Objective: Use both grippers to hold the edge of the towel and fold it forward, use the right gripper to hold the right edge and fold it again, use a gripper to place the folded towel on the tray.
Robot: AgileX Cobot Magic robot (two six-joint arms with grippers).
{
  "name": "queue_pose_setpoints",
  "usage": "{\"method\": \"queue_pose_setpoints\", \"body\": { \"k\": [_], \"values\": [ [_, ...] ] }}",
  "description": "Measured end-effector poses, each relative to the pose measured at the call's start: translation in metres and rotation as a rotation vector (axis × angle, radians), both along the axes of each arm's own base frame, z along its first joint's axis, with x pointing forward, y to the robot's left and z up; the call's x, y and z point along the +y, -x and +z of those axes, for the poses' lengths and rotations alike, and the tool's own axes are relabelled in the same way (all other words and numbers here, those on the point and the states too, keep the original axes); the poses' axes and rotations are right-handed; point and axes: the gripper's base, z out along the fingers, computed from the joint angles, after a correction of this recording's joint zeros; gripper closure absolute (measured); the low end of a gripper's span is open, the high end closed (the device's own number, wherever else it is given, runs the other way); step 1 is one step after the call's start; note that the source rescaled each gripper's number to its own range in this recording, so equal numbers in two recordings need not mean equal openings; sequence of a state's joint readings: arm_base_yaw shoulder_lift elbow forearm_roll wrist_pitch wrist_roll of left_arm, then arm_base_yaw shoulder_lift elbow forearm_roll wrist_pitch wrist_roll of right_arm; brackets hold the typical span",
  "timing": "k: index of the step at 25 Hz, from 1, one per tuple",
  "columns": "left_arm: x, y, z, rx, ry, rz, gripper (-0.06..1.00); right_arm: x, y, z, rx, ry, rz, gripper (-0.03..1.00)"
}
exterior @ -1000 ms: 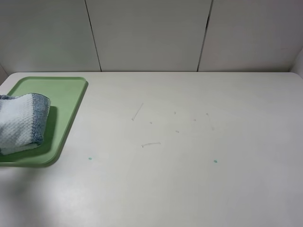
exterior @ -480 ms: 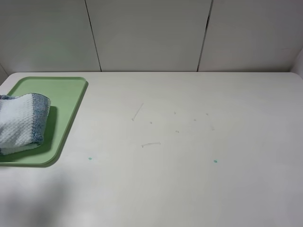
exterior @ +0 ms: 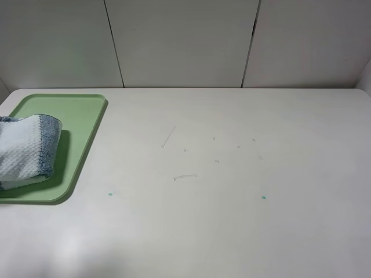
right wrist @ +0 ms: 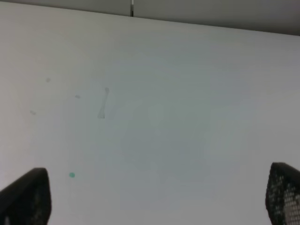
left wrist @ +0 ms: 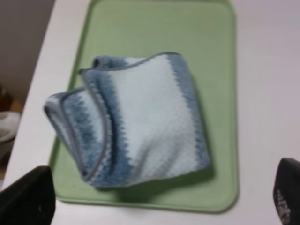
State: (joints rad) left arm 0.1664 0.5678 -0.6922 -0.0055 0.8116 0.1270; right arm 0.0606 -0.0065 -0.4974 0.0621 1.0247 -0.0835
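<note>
- Exterior high view: the towel [exterior: 26, 149] is lying folded on the tray [exterior: 81, 124] at the far left of the table [exterior: 232, 220], and neither arm is showing here. By my reading, the last step, placing the towel on the tray, is already done, and only pulling the arms clear is remaining. The towel is sitting toward the tray's left side and running out of the picture there, so I cannot tell from this view whether it is overhanging the rim.
- Left wrist view: the left gripper [left wrist: 159, 197] is hovering above the tray with its two black fingertips [left wrist: 28, 197] showing wide apart at the picture's lower corners and nothing between them; the towel is lying free below. The cloth is showing as a loose, puffy bundle with a broad white waffle band in the middle, blue-grey stripes on both sides, and the grey hem [left wrist: 101, 117] curling open at one corner. That corner is looking as if it is reaching the tray's rim, perhaps just over it; the blur is making this uncertain. If tidiness matters, the next move would call for a nudge inward; otherwise simply a retreat.
- Right wrist view: the right gripper [right wrist: 154, 201] is hanging over bare table, fingertips spread wide, holding nothing, well apart from towel and tray.
</note>
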Motion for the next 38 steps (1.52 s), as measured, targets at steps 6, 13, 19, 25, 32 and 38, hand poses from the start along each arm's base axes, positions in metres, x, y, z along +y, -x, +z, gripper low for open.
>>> {"method": "queue_pose_setpoints", "body": {
  "k": [6,13,19,25,32,38],
  "values": [
    [-0.011,0.036,-0.015,-0.022,-0.012,-0.089,0.00,0.000,0.000,0.000,0.000,0.000,0.000,-0.03],
    [-0.015,0.068,-0.036,-0.049,-0.035,-0.164,-0.04,0.000,0.000,0.000,0.000,0.000,0.000,-0.03],
    [-0.018,0.085,-0.048,-0.067,-0.019,-0.187,-0.05,0.000,0.000,0.000,0.000,0.000,0.000,-0.03],
    [-0.021,0.095,-0.054,-0.088,-0.019,-0.222,-0.05,0.000,0.000,0.000,0.000,0.000,0.000,-0.03],
    [-0.022,0.100,-0.054,-0.117,-0.026,-0.321,-0.05,0.000,0.000,0.000,0.000,0.000,0.000,-0.03],
    [-0.021,0.103,-0.054,-0.134,-0.020,-0.429,-0.06,0.000,0.000,0.000,0.000,0.000,0.000,-0.03]
  ]
}}
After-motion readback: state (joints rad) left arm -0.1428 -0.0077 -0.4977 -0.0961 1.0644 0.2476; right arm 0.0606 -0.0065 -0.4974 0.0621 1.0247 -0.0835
